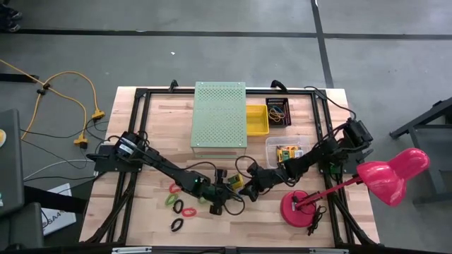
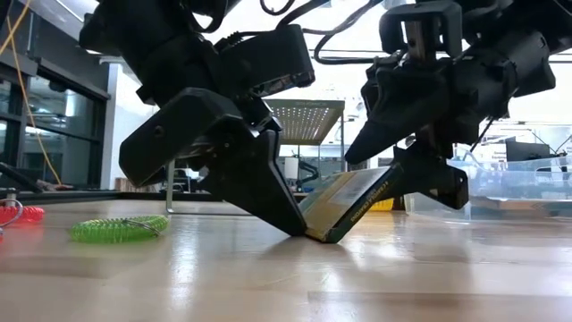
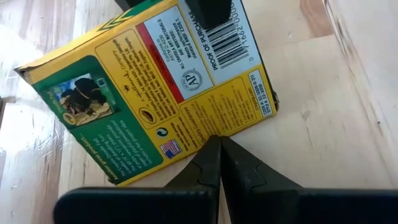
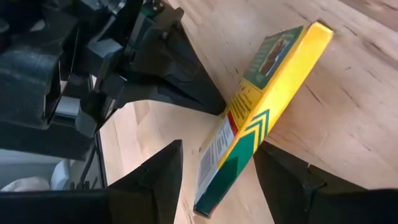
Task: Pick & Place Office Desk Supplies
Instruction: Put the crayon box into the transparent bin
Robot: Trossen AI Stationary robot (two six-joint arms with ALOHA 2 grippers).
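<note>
A flat yellow-and-green crayon box stands tilted between my two grippers, its lower edge on the wooden table. My left gripper is shut, its tips at that lower edge. My right gripper is open with the box's raised end between its fingers. Several elastic band loops, among them a green one and a red one, lie on the table to the left of the grippers. A second crayon box lies in a clear container. My left gripper sets its shut fingertips against the box's lower long edge, slanting down from the table's left. My right gripper has one finger under the box's tilted face, which leans on it. The other finger stands apart from the box.
A large pale-green perforated box stands at the far middle, with a yellow tray and a black tray of bands to its right. A pink desk lamp with its round base stands at the right.
</note>
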